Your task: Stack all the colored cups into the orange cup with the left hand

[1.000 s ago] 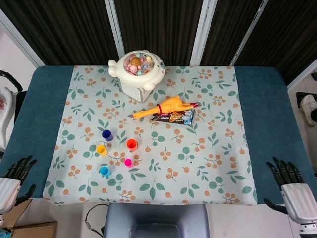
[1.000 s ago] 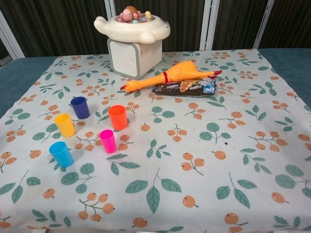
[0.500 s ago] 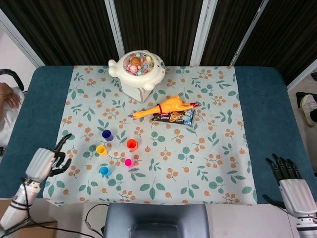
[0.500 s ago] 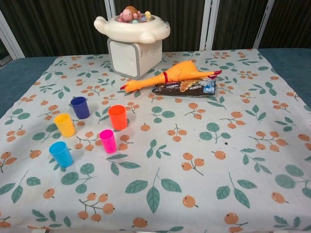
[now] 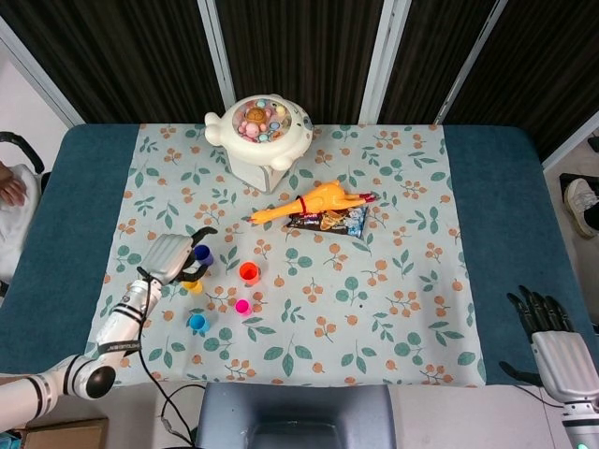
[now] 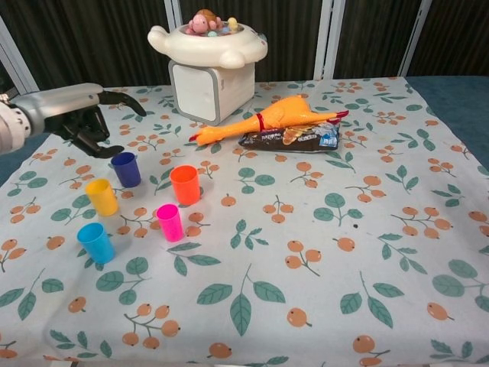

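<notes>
Dark curtain panels back a blue table (image 5: 487, 187) spread with a leaf-and-berry cloth (image 6: 321, 252). Far back stands a cream toy machine (image 6: 208, 61), with a rubber chicken (image 6: 267, 118) and a snack packet (image 6: 294, 138) before it. Hanging over the dark blue cup (image 6: 126, 169), the left hand (image 6: 72, 111) holds nothing, fingers spread and curled downward. At the near right table edge, the right hand (image 5: 554, 341) is loose and empty. Upright and apart stand the orange cup (image 6: 185, 184), yellow cup (image 6: 102, 196), light blue cup (image 6: 95, 242) and pink cup (image 6: 170, 222).
</notes>
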`<state>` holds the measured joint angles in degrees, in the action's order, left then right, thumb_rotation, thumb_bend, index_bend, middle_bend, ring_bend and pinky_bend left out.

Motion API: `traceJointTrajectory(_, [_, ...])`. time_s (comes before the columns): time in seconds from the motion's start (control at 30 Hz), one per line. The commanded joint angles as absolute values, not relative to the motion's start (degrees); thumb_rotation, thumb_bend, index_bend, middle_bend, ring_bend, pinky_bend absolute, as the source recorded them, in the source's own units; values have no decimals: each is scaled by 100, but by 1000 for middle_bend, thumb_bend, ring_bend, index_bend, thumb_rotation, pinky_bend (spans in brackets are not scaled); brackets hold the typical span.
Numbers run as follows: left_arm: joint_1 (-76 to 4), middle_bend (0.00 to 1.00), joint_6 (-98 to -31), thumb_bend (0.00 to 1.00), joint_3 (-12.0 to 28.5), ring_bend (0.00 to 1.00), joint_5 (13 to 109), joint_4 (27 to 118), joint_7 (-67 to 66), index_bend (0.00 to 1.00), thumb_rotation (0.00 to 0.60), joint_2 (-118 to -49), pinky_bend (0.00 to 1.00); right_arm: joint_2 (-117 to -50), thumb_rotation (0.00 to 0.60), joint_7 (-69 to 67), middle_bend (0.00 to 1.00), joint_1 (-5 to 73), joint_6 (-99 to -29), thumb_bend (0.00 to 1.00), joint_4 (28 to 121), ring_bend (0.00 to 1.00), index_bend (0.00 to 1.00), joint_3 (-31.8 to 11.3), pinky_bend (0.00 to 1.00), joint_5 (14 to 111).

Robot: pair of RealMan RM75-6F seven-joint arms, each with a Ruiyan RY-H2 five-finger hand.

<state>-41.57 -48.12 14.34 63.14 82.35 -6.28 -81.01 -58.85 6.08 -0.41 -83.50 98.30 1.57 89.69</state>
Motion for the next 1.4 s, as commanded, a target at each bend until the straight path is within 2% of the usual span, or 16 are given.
traceJointTrajectory(0.03, [-4462, 1000, -4563, 362, 1505, 1000, 5722, 7912, -1122, 229, 600, -8375, 1000, -5864, 600, 560, 0, -50, -8389, 213, 9825, 0, 0, 148, 0, 8970])
traceJointTrajectory(0.6, [-4776, 1000, -4399, 349, 1145, 1000, 4960, 7284, -1879, 248, 600, -8647, 1000, -5805, 600, 428, 0, -80, -8492, 212, 9815, 0, 0, 178, 0, 9049])
traceJointTrajectory(1.0, [-4821, 1000, -4342, 347, 1044, 1000, 4862, 7134, -1928, 346, 600, -8645, 1000, -5799, 600, 420, 0, -84, -8511, 212, 9817, 0, 0, 177, 0, 9050])
traceJointTrajectory(1.4, [-4771, 1000, -4549, 341, 989, 1000, 5233, 6868, -1746, 503, 600, -8835, 1000, -5783, 600, 402, 0, -110, -8574, 213, 9821, 0, 0, 187, 0, 9083])
